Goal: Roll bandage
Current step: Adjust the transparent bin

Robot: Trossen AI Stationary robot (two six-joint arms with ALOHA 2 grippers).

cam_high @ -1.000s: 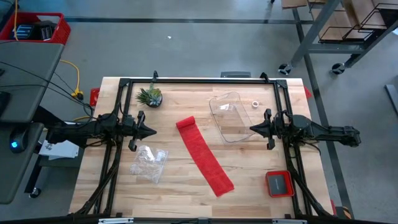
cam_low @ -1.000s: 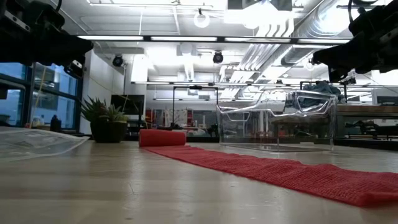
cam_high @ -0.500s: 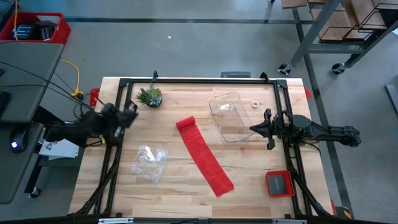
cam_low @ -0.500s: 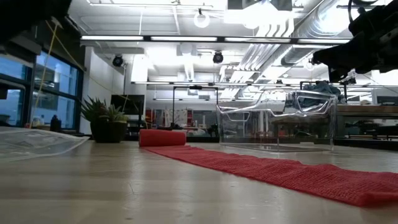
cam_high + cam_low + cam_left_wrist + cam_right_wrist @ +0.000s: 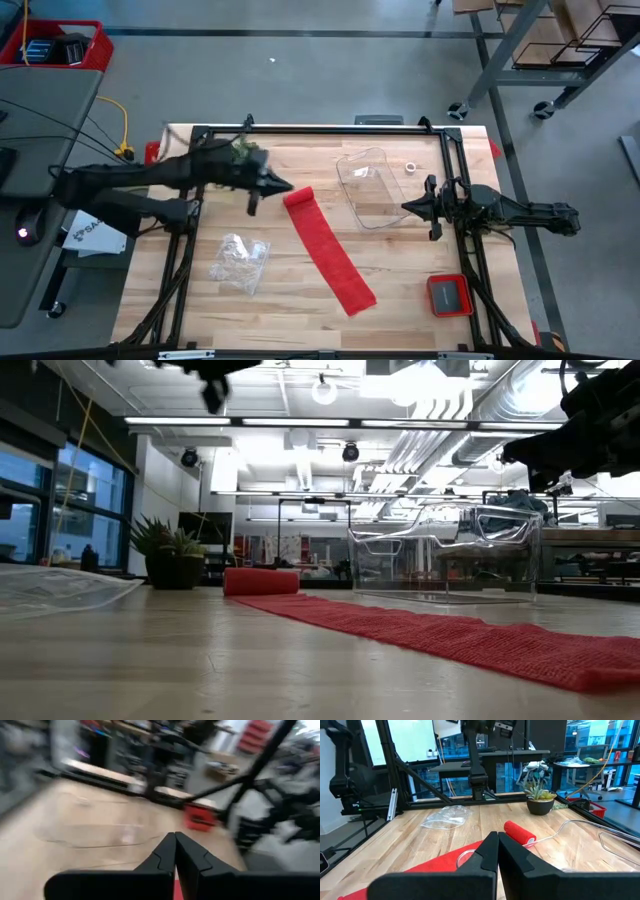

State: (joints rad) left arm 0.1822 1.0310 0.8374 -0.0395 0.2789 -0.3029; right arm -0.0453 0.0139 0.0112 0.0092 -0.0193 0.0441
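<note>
The red bandage [image 5: 327, 249] lies flat as a long strip slanting across the table's middle, its far end rolled into a small cylinder [image 5: 298, 197]; it also shows in the low view [image 5: 420, 628] and the right wrist view [image 5: 519, 832]. My left gripper [image 5: 290, 186] is shut, in the air just left of the rolled end. My right gripper [image 5: 404, 208] is shut, hovering at the right by the clear container.
A clear plastic container [image 5: 372, 187] stands right of the bandage, a small white ring [image 5: 411, 167] beyond it. A potted plant [image 5: 241, 153] is at the far left, a crumpled clear bag [image 5: 240, 261] near left, a small red tray [image 5: 449, 294] near right.
My left gripper has first drawn back toward the table's left edge, then swung up and toward the table's right and far side, ending beside the bandage's rolled end. The bandage has not moved.
</note>
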